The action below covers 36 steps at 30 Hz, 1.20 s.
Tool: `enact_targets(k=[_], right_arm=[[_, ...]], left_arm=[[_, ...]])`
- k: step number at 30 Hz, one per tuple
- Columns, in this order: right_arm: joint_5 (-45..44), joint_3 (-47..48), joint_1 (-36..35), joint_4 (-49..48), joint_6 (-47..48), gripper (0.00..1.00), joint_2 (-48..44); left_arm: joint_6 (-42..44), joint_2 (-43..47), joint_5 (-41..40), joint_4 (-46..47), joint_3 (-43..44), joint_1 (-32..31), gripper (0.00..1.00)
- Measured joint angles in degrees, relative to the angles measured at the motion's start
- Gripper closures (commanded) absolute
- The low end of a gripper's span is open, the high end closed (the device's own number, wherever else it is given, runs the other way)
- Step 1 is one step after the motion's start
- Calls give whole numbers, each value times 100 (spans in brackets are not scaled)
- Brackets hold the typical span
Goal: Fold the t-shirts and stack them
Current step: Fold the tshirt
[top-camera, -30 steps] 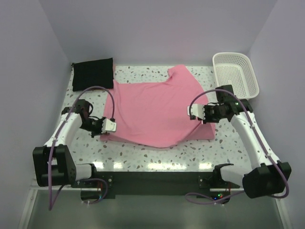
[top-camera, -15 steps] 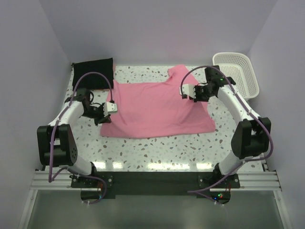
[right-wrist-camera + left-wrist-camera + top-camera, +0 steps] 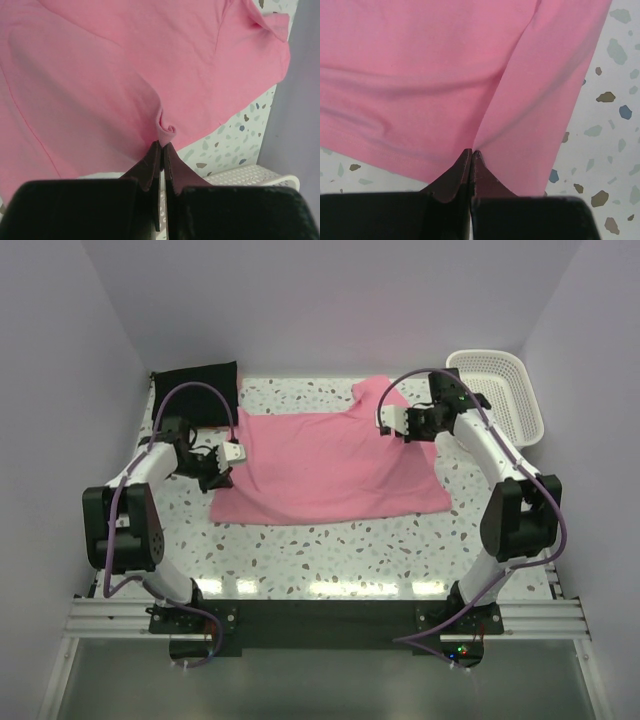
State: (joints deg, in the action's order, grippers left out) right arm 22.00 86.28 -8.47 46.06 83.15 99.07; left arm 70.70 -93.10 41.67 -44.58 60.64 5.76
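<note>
While both jaws pinch pink t-shirt (image 3: 330,465), white basket (image 3: 500,390) near, apparently apart

pink t-shirt (image 3: 330,465): 1 | black folded garment (image 3: 195,392): 1 | white basket (image 3: 487,354): 1

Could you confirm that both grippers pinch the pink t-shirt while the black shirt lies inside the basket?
Not quite: the top view shows the black shirt on the table, far left corner, outside the basket. The left gripper and right gripper do pinch the pink t-shirt.
</note>
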Motion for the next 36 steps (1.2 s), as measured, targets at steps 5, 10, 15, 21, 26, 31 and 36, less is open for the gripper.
enact_targets(k=[5, 10, 15, 21, 26, 31, 36], right_arm=[[0, -2, 7, -122, -42, 100, 2], [-4, -15, 31, -227, -70, 100, 2], [-26, -146, 105, -286, -70, 100, 2], [-50, -354, 216, -348, -90, 100, 0], [-72, -459, 223, -549, -195, 100, -13], [-142, -562, 238, -831, -302, 100, -52], [-151, -632, 339, -964, -321, 100, -173]], left_arm=[[-13, -146, -35, 35, 87, 0, 100], [81, -170, -129, 20, 83, 0, 100], [160, -170, -214, 28, -11, 0, 100], [157, -170, -293, 44, -50, -7, 100], [157, -170, -369, 44, -50, -13, 100], [157, -170, -428, 72, -50, -15, 100], [160, -170, -442, 160, -50, -15, 100]])
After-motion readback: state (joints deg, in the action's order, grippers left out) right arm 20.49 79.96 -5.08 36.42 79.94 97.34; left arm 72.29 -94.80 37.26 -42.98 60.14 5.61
